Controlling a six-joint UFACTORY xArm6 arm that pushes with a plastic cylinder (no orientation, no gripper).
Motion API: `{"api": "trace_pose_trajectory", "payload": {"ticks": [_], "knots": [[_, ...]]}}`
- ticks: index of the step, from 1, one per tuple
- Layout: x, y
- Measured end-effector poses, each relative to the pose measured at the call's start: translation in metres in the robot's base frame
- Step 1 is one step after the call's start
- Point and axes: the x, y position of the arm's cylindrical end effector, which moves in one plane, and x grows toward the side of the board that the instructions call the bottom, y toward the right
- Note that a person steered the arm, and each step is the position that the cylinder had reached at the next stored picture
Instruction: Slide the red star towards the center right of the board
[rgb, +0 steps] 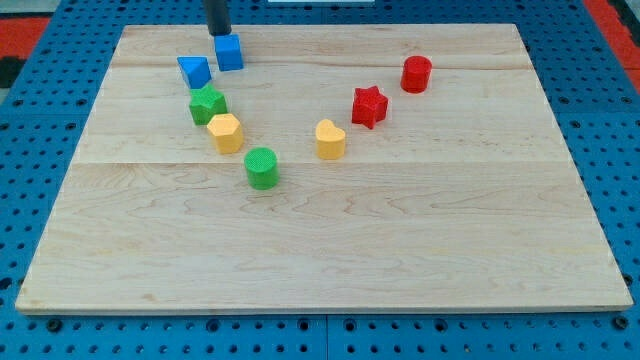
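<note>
My tip (218, 32) is seen at the board's (450, 250) top edge, touching the blue cube (230, 52); nothing is held; the red star (369, 106) is placed right of centre; no writing is legible.

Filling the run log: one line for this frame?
tip: top left, at blue cube | red star: untouched, right of centre | contact: none with star

rod (217, 15): cut off by view's top | tool tip (218, 33): just behind blue cube (230, 52)
</note>
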Motion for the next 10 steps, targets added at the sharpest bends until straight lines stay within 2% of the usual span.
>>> {"api": "trace_pose_trajectory", "payload": {"ticks": [2,3,4,6,7,9,10], "knots": [[0.01,0.006],[0.0,-0.023],[-0.008,-0.025],[-0.008,0.082],[0.026,0.126],[0.124,0.143],[0.153,0.192]]}}
